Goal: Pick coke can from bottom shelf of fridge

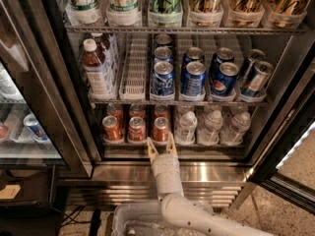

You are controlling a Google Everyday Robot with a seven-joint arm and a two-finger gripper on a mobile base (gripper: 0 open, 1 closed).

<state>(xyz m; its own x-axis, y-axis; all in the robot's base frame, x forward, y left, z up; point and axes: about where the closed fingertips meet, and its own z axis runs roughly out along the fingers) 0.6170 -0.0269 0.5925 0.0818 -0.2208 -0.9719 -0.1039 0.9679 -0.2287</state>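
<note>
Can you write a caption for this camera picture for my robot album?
The gripper, jaws open, hovers in front of the rightmost coke can on the bottom shelf of the fridge.

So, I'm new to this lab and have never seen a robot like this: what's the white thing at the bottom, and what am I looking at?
The white thing is the robot's arm, ending in a two-finger gripper. The single camera looks down past the arm into an open fridge. The gripper hovers at the front edge of the bottom shelf, open and holding nothing, right in front of the rightmost coke can of three. Water bottles stand beside them; blue Pepsi cans sit on the rack above.
</note>
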